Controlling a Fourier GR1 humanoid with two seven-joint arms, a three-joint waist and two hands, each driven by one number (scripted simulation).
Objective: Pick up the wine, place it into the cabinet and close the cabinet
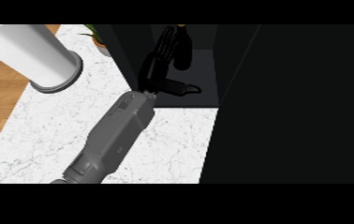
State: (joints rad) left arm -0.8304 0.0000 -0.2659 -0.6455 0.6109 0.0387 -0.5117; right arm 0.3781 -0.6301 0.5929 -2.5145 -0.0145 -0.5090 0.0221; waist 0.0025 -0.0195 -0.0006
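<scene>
Inside cabinet [207, 73], wine [182, 49] upright, left robot hand [156, 68] beside it with straight fingers, holding nothing, white cylinder [41, 54] left.

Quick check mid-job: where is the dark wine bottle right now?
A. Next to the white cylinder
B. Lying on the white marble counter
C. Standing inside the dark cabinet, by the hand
C: the dark wine bottle stands upright inside the dark cabinet, just right of the straight fingers of the black left hand.

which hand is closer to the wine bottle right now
Left. The left hand reaches into the dark cabinet, fingers straight, right beside the wine bottle. The right hand is not in view.
</scene>
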